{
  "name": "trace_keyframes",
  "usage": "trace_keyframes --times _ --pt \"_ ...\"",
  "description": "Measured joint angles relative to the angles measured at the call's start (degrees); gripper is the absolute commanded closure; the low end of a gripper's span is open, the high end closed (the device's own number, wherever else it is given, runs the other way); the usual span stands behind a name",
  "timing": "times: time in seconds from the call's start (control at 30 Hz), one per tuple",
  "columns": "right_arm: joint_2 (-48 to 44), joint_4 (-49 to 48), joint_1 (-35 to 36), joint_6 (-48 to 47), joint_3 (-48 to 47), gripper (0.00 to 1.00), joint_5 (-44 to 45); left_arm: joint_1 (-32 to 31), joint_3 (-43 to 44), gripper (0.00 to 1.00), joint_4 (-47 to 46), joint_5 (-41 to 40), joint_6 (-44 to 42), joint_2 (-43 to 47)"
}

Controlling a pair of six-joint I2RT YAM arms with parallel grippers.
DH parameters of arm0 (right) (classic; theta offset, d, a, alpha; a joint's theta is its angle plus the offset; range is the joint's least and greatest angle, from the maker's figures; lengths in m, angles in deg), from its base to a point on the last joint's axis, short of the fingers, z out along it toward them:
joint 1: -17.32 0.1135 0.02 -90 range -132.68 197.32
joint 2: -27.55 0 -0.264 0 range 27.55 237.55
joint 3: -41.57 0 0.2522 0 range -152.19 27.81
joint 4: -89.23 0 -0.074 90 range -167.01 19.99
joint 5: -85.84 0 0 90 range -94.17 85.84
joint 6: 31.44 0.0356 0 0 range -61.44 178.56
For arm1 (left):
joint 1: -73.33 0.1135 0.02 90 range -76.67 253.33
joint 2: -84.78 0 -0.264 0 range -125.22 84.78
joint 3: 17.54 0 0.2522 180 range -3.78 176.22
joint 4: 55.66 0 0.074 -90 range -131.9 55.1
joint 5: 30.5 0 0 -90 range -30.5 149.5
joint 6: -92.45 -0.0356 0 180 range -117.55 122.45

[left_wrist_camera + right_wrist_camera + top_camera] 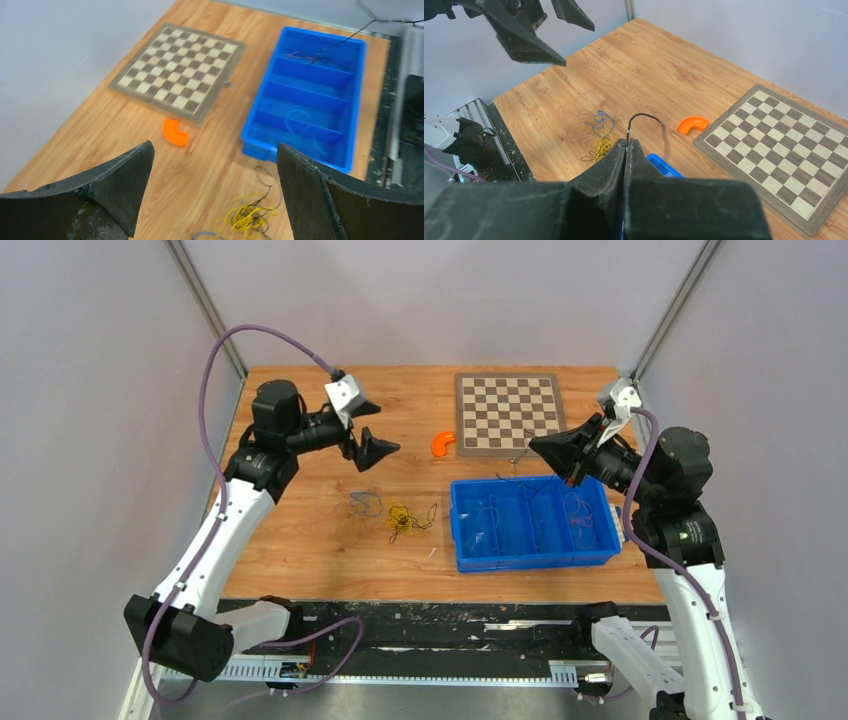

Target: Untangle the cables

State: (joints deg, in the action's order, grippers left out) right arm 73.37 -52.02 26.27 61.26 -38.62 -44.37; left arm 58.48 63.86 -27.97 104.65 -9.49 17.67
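1. Above the blue tray (530, 560), your right claw (627, 145) is pinched tight on a black wire (644, 115). A short bit pokes out past the tips and curls over.
2. The rest of that wire hangs down toward the tray. Its low end looks to be in the end slot, the one farthest from the pile, next to a reddish wire (300, 54).
3. I think your job now is to put it down. Go down slowly so the wire lies in one slot and does not hang over a wall. Then let go and lift straight up, so it does not cling to the tips.
4. Your left claw (214, 147) is wide and holds nothing. It hangs high over the table (300, 540).
5. The pile of wires (400, 520) lies on the table, just left of the tray. A yellow wire (245, 215) makes the thick knot, and a purple-blue wire (362, 502) sits beside it.
6. The tray has four slots. A bluish loop (297, 117) lies in the end one nearest the pile. The other slots hold thin bits too small to tell apart.
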Motion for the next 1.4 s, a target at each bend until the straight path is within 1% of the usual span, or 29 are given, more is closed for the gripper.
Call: trace_keyframes --times 0.07,0.17,0.33,0.4,0.5,0.6,0.7,0.87,1.1,1.3,1.37,1.4 --pt "0.28 -0.02 -0.04 0.20 0.04 1.00 -0.98 -3.63 0.28 0.00 -0.24 0.85 0.00 0.39" --pt "0.24 -0.70 -0.04 0.90 0.42 1.00 -3.54 -11.37 1.86 0.00 -2.64 1.01 0.35 0.35" --pt "0.22 -2.23 -0.02 2.47 2.01 1.00 -8.33 -25.53 6.54 0.00 -9.44 -2.71 0.44 -0.90" --pt "0.37 -2.56 -0.02 3.13 2.45 1.00 -9.68 -29.57 8.35 0.00 -11.91 -4.57 -0.50 -2.08" --pt "0.70 -3.26 -0.02 3.78 2.78 1.00 -11.32 -33.03 11.13 0.00 -13.70 -6.75 -2.03 -4.76" --pt "1.01 -4.15 0.11 4.57 2.89 1.00 -12.52 -35.08 13.90 0.00 -14.23 -8.46 -2.97 -8.63" --pt "1.09 -5.55 0.79 5.01 3.10 1.00 -12.92 -35.91 14.80 0.00 -14.58 -9.40 -2.71 -11.72" --pt "1.09 -7.61 1.60 6.23 3.82 1.00 -12.33 -37.13 15.67 0.00 -14.62 -9.92 0.61 -16.00" --pt "1.14 -11.87 2.69 9.35 5.86 1.00 -7.56 -40.68 15.67 0.09 -15.91 -11.65 7.30 -16.85" --pt "1.14 -13.88 4.68 12.46 7.56 1.00 -1.16 -41.44 17.22 0.10 -16.28 -15.23 12.98 -19.47" --pt "1.16 -14.86 5.27 14.16 7.91 1.00 0.61 -41.55 17.42 0.13 -16.26 -16.76 14.56 -20.61" --pt "1.11 -15.30 5.68 15.15 8.09 1.00 1.55 -41.75 17.42 0.17 -16.06 -17.73 15.26 -21.18"
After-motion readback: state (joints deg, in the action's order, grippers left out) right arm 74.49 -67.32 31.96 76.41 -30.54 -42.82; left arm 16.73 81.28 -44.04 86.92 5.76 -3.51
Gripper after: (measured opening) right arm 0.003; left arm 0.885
